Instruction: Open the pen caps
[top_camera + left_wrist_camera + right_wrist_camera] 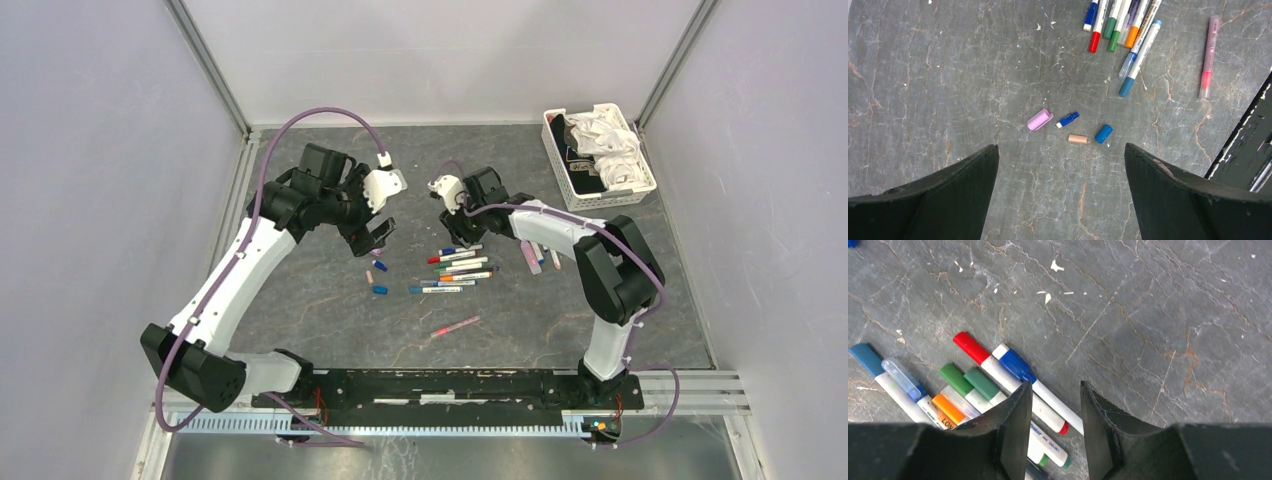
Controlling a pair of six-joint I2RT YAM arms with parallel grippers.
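Several capped pens (458, 268) lie side by side mid-table. In the right wrist view their caps show: red (970, 347), blue (1015, 365), green (955, 379), orange (948, 409). My right gripper (1055, 385) is open and empty, hovering just over the blue-capped pen's white barrel (1048, 396); it also shows in the top view (462, 208). Loose caps lie left of the pens: a lilac cap (1040, 120), a small blue cap (1068, 119), a tan cap (1077, 139), a blue cap (1103, 133). My left gripper (1060, 147) is wide open and empty above them, also in the top view (372, 235).
A pink pen (455, 326) lies alone nearer the arm bases. More pinkish pens (531, 257) lie under the right forearm. A white slotted basket (556, 160) holding white cloths stands at the back right. Walls close in the table on three sides.
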